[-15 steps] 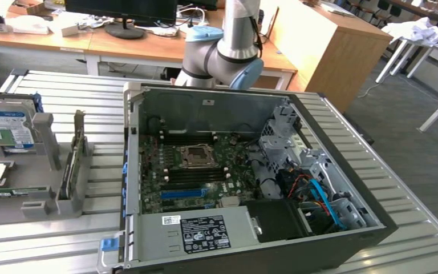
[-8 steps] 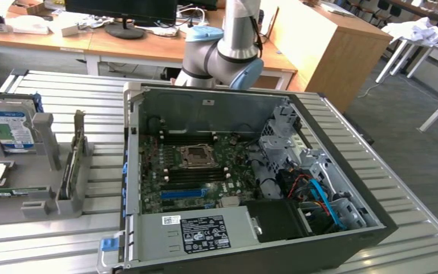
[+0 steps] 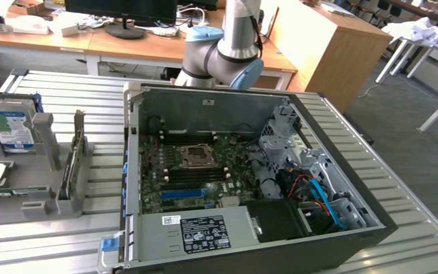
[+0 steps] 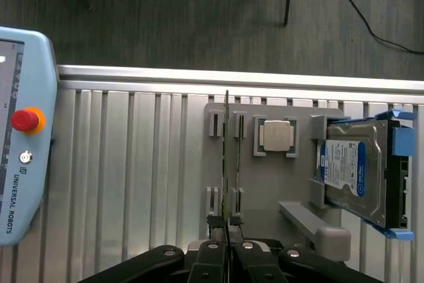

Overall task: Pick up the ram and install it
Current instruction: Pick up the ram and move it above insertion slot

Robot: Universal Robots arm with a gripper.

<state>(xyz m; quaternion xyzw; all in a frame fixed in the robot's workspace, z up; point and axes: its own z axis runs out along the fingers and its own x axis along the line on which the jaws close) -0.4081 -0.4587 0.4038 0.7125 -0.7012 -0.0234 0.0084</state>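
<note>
The ram (image 4: 226, 150) is a thin green board held in my gripper above a slotted grey holder (image 4: 265, 190); in the exterior view a second such board stands in that same holder at the left of the table. My gripper (image 4: 226, 250) hovers high above the holder, fingers shut on the ram's near end. The open computer case (image 3: 132, 171) lies on the table, its motherboard (image 3: 196, 171) facing up, with dark memory slots below the processor socket (image 3: 194, 156).
In the holder, a processor chip (image 4: 275, 136) and a hard drive (image 4: 354, 170) in a blue bracket sit beside the second board. A teach pendant (image 4: 20, 130) lies on the slatted metal table (image 4: 132, 183). The arm's elbow (image 3: 219, 54) rises behind the case. A long blue slot (image 3: 182, 193) and power supply (image 3: 203, 231) sit inside.
</note>
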